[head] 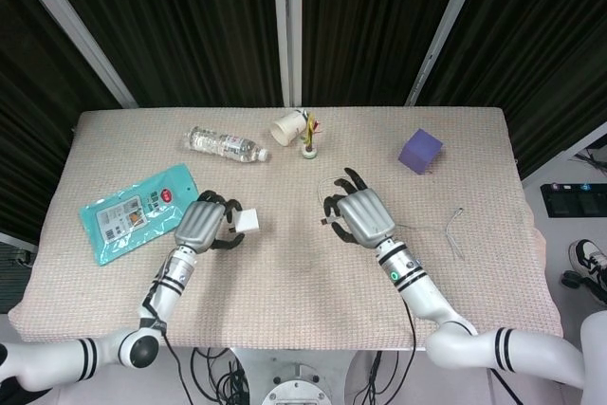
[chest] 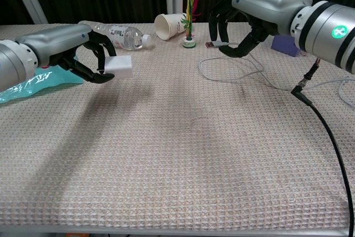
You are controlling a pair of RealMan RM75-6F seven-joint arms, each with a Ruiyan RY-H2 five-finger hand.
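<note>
- Head view: left hand (head: 201, 223) w/ fingers curled round a small white plastic charger block (head: 249, 222), block sticking out on the hand's right side, above the beige woven tablecloth (head: 285, 282); right hand (head: 363, 216) near table centre, fingers bent round the plug end of a thin white cable (head: 455, 231), which trails off to the right; teal plastic wipes packet (head: 133, 211) just left of left hand; clear plastic water bottle (head: 225, 145) lying flat, tipped-over white paper cup (head: 288, 127), small toy w/ yellow-green stalk (head: 308, 147) along the far side; purple cube (head: 419, 152) far right, well apart from right hand.
- Chest view: left hand (chest: 66, 45) grips charger block (chest: 120, 66) clear of the cloth, shadow under it; right hand (chest: 252, 9) pinches the cable's small plug (chest: 211, 44) at fingertips; cable (chest: 233, 69) loops on cloth below.
</note>
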